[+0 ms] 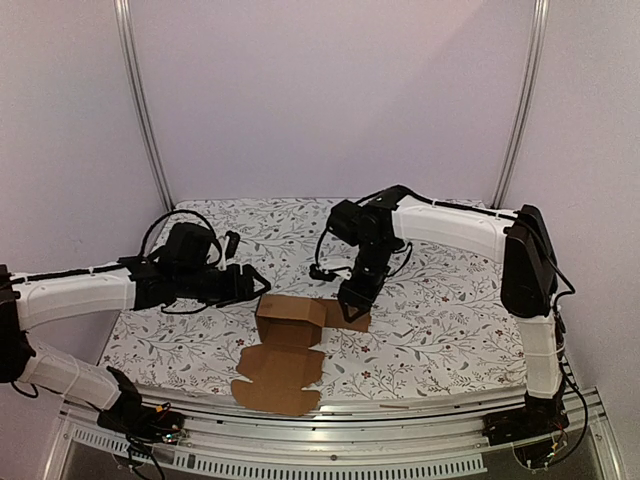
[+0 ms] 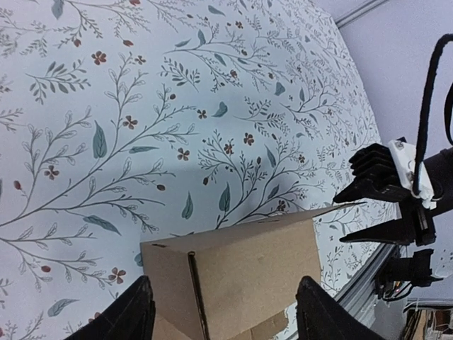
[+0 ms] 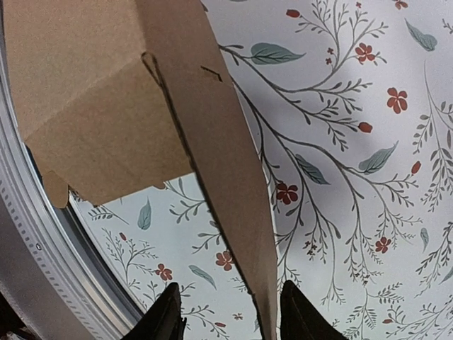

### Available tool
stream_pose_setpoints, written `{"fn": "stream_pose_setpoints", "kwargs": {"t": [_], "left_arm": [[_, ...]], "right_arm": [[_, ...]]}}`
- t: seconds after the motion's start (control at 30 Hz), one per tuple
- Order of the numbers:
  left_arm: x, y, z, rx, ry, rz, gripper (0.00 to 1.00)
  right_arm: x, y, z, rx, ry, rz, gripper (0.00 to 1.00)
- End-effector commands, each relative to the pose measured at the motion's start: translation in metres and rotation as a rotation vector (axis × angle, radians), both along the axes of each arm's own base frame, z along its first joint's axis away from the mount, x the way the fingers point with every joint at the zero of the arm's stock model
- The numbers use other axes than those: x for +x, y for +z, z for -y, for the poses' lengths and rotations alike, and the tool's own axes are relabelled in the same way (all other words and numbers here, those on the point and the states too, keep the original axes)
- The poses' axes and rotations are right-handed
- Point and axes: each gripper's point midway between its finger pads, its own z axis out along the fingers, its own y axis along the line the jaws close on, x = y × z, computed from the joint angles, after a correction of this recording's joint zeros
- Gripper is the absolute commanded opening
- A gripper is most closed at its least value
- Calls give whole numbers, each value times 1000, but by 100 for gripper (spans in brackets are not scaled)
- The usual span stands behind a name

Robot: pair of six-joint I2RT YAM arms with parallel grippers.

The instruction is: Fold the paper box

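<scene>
Brown cardboard paper box (image 1: 290, 322) half-folded on white floral-printed tablecloth (image 1: 440, 320), close to the front edge, between both arms. Walls raised at the rear, flat flap sheet spread toward the grey metal rail (image 1: 420, 410). Black two-finger left gripper (image 1: 255, 283) at the box's left rear corner, jaws spread wide, black fingers (image 2: 134, 315) flanking a standing wall; pad contact with the cardboard impossible to tell. Black two-finger right gripper (image 1: 352, 306) at the box's right side, pointing down, jaws parted. Seen from the right wrist: thin panel edge between its fingers (image 3: 301, 319), tablecloth visible in the gap, nothing clamped.
</scene>
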Motion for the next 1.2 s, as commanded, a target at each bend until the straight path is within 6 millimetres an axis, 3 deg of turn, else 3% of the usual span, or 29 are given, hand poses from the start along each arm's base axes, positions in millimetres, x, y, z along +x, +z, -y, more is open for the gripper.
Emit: {"fn": "stream_pose_setpoints", "kwargs": {"t": [0.0,0.13,0.17,0.3,0.53,1.03,1.17], "left_arm": [[15,-13,17,53,-101,-7,71],[27,-22,33,68,-183,-10,75],[28,-22,38,65,-216,-8,75],[29,-18,50,34,-309,-2,75],[10,-21,58,-25,-422,-59,71],[-3,-64,50,-33,-409,-143,62],[-5,-67,50,-45,-404,-151,62]], "right_arm": [[11,-12,3,-32,44,90,37],[21,-17,2,-23,108,160,3],[25,-17,2,-21,128,184,0],[36,-12,-2,-6,206,262,0],[55,-1,-5,-16,256,373,1],[58,-4,-4,-1,189,343,11],[52,-1,0,21,162,307,21]]}}
